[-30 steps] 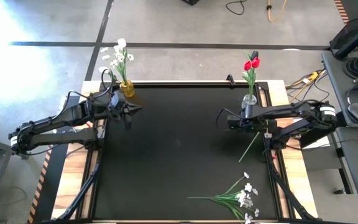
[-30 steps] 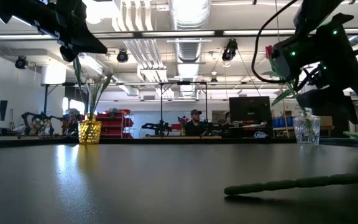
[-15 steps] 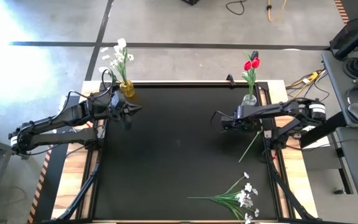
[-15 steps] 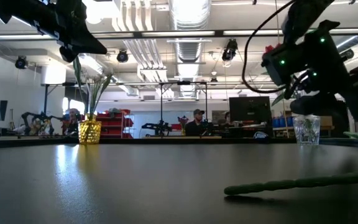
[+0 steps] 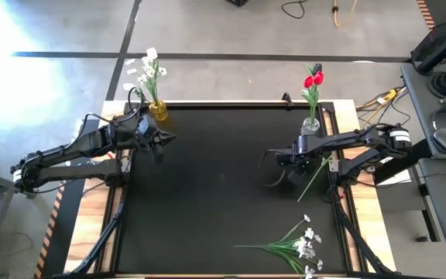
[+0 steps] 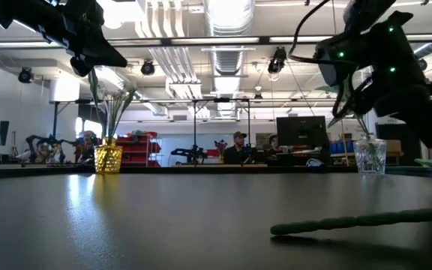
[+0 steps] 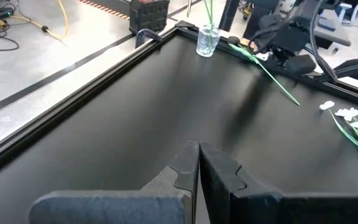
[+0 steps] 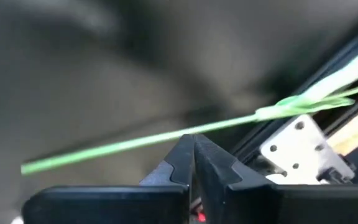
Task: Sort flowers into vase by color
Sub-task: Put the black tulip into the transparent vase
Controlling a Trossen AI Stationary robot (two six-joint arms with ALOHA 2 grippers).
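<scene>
1. right hand (image 5: 310, 169) hangs above the bench (image 5: 207, 194) on its right side, just inboard of the clear vase (image 5: 310, 124); its fingers are pressed together with nothing between them, as my right wrist view shows.
2. left hand (image 5: 170, 137) waits above the bench's far left corner beside the gold vase (image 5: 158, 110), clenched on nothing.
3. gold vase carries the white flowers (image 5: 147, 68); clear vase carries the red flowers (image 5: 313, 79), with a darker head among them that i can't make out well.
4. one loose stem (image 5: 310, 182) lies on the bench near the right edge, slanting from beside the clear vase toward the near side. its head end runs under the right arm in the high view, so i cannot tell its colour.
5. a leafy spray of small white blossoms (image 5: 296, 244) lies at the near right of the bench, well apart from both vases.
6. i judge we are between placements: two vases are partly filled, two pieces are left on the bench, and the nearest is the loose stem.
7. next move, as i see it: open the right hand, drop it over that stem, close on it mid-length, then lift it clear before choosing a vase by its head colour.
</scene>
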